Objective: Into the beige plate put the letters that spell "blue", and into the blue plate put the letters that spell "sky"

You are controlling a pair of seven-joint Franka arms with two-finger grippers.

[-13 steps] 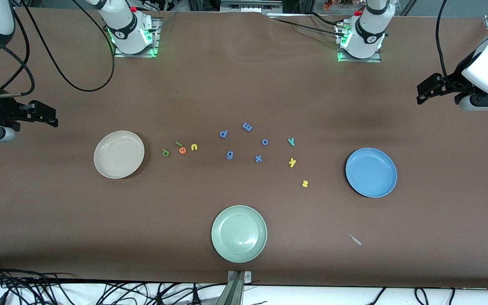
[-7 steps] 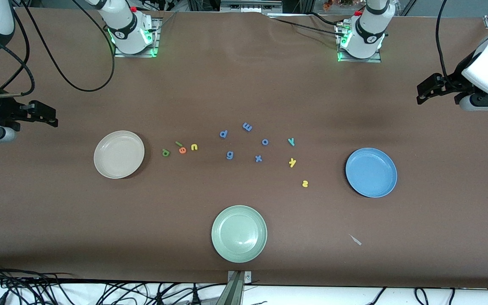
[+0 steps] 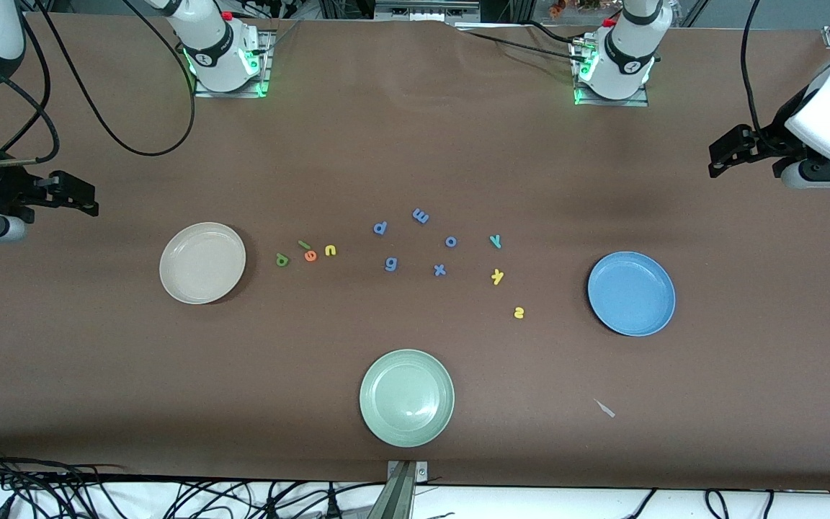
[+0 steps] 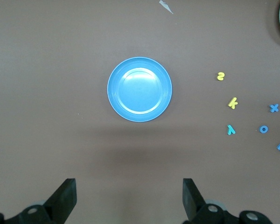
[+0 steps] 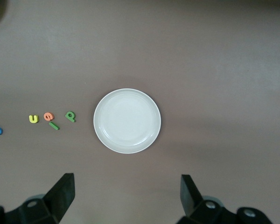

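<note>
Nothing is being moved since a second ago, so sorting is judged not yet begun. The left gripper and right gripper are being held spread and empty over the table ends. The b, l, e, u are lying beside the empty beige plate; s, k, y near the blue plate. Open table is being left around both

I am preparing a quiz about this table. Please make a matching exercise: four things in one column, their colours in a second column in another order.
Things:
1. letter s
2. letter e
3. letter y
4. plate nearest the front camera

Colours:
A. teal
B. pale green
C. yellow
D. orange

Pairs: 1-C, 2-D, 3-A, 4-B
</note>
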